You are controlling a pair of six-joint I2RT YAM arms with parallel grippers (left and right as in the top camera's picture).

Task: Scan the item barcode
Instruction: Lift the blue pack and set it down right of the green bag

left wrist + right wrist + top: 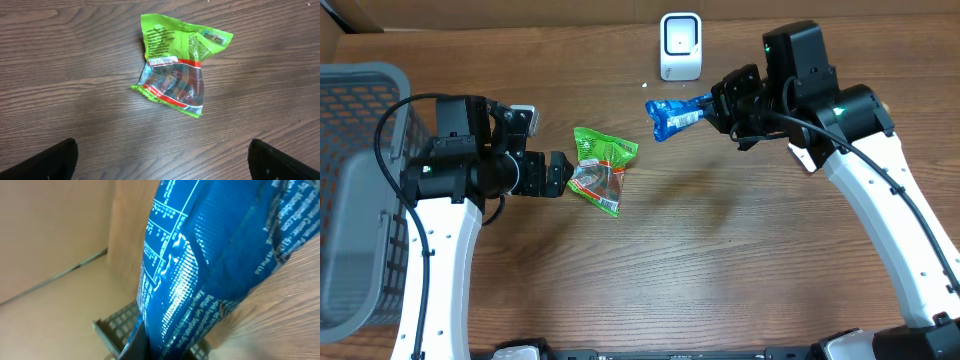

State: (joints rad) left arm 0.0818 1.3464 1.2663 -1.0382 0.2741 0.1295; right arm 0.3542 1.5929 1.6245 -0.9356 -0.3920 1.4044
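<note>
Holding a crinkled blue foil packet by one end, the right gripper is clenched tight on it, and the packet juts out in the air above the wooden table, near the small white upright barcode scanner but not touching it. From where I stand, the packet sits just in front of the scanner and a little to its side, not squarely before its face.

Across the table the left gripper is spread wide and grasps nothing. It hovers just beside a green and clear plastic snack bag lying flat on the wood, with a grey mesh basket off behind that arm.

The step in hand looks to be showing the blue packet to the scanner. To do it well, I'd say the arm should bring the packet directly in front of the scanner's window and roll the wrist until the printed panel faces it. The wrist view shows blocks of white print on the foil, but I can't tell which patch is the barcode, so a slow turn would be wiser than one fixed pose. The foil is creased and shiny, so glare or a fold could hide the bars. Holding it steady, at a slight angle and close without bumping the scanner, should help.
</note>
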